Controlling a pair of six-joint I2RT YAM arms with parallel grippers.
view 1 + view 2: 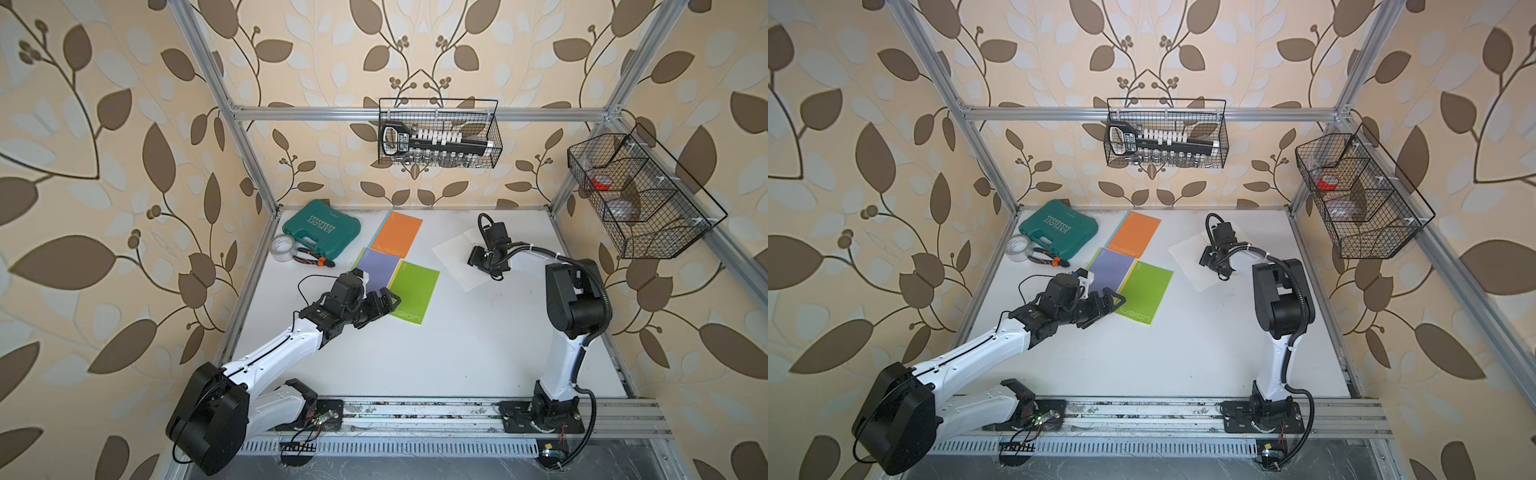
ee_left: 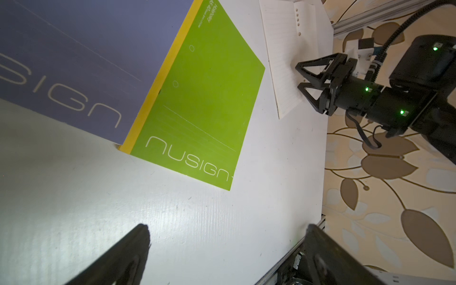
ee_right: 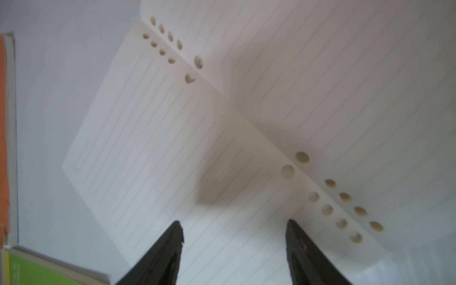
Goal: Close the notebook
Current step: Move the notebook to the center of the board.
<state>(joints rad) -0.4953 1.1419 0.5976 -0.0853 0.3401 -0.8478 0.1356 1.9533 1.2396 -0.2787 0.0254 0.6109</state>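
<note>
Surface: white matte table (image 1: 457,353), leaf-print walls (image 1: 104,166).
Grippers: we count two; right gripper (image 3: 234,229) spread over lined page, left gripper (image 2: 228,229) spread wide above bare table.
Notebook: one, open notebook (image 3: 172,135) flat under right gripper, hole-punched paper.
Closed: three smooth rectangles, orange notebook (image 1: 397,235), purple notebook (image 1: 378,268), green notebook (image 1: 415,291).

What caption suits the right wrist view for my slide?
Open right pincer over the lined pages of the open notebook.

The notebook (image 3: 160,148) has matt lined paper; the table (image 1: 415,365) looks smooth.
</note>
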